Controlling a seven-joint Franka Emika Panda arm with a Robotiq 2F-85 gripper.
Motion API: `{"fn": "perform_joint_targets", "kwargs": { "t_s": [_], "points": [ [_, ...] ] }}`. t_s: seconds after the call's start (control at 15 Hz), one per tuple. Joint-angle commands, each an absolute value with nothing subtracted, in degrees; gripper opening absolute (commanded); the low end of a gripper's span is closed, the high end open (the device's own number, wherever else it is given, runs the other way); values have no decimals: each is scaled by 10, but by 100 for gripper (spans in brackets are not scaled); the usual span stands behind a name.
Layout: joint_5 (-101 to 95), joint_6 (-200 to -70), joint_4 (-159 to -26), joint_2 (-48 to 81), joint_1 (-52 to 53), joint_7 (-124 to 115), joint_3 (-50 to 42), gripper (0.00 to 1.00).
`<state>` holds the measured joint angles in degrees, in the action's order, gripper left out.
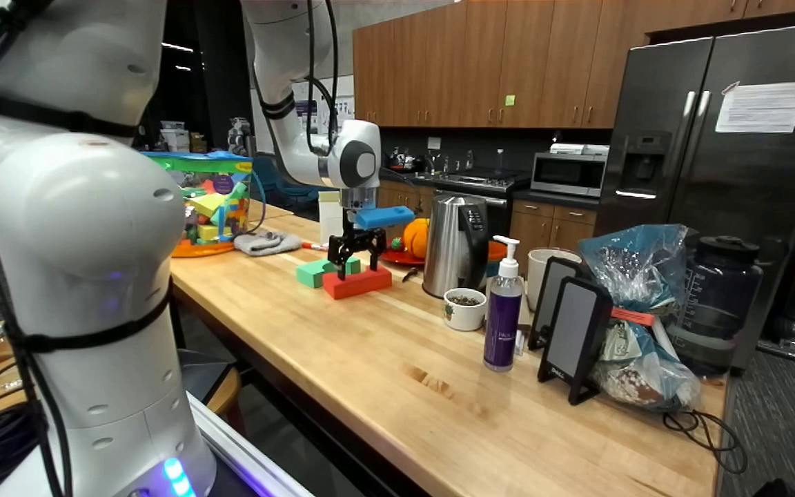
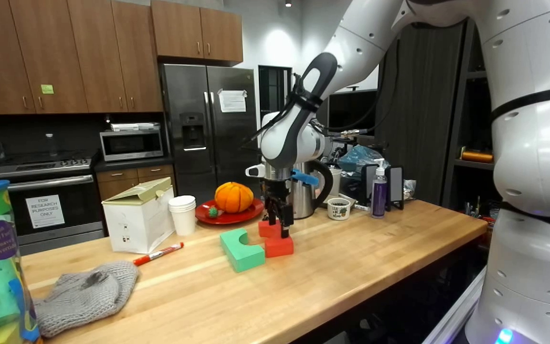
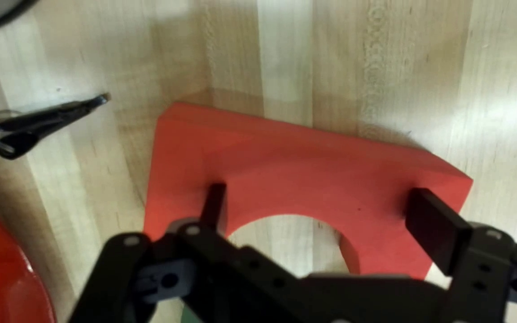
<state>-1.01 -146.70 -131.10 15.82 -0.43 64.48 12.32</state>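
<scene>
A red block (image 1: 363, 284) with a half-round cut-out lies flat on the wooden table in both exterior views (image 2: 280, 247). It fills the middle of the wrist view (image 3: 294, 166). My gripper (image 1: 357, 271) points down over it with its fingers wide apart, also in an exterior view (image 2: 279, 229) and the wrist view (image 3: 316, 190). Both fingertips are over the block's top face, one on each side of the cut-out. I cannot tell whether they touch it. Nothing is between the fingers. A green block (image 2: 244, 258) with a curved cut-out lies beside the red one.
A steel kettle (image 1: 446, 241) and a red plate (image 2: 254, 210) with an orange pumpkin (image 2: 233, 197) stand near the gripper. A small bowl (image 1: 465, 316), pump bottle (image 1: 502, 328), paper cups (image 2: 183, 217), white box (image 2: 134, 227), red marker (image 2: 158, 254) and grey knit item (image 2: 91, 291) are also on the table.
</scene>
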Motion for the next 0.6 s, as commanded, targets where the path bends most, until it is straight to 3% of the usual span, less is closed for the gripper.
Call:
{"fn": "perform_joint_targets", "kwargs": {
  "t_s": [0.0,0.53],
  "points": [
    [-40,-1474,-1333,154,16,634,114,100],
    [-119,-1488,-1326,160,50,609,109,100]
  ]
}}
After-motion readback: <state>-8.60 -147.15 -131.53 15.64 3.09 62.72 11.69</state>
